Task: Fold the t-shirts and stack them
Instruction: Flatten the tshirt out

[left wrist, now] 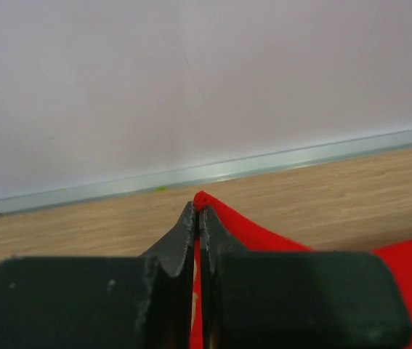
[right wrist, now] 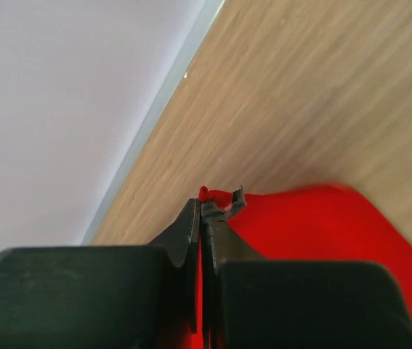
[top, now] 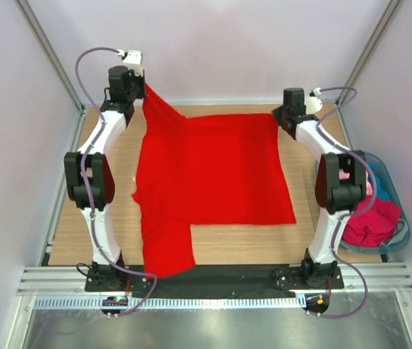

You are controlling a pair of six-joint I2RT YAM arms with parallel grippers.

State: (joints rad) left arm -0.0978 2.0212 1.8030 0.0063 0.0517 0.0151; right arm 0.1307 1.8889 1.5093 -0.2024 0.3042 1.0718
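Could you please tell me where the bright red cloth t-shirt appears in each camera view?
Top external: bright red cloth t-shirt spread across the centre.
Left wrist: lower right, a corner pinched in the left gripper.
Right wrist: lower right, pinched by the right gripper.
Shared landmark: wooden tabletop.

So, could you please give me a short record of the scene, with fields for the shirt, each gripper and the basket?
shirt: red t-shirt, held up off the table by its far corners
left gripper: shut on the red t-shirt's far left corner, raised
right gripper: shut on its far right corner
basket: beside the table's right edge, holding crimson cloth and teal cloth
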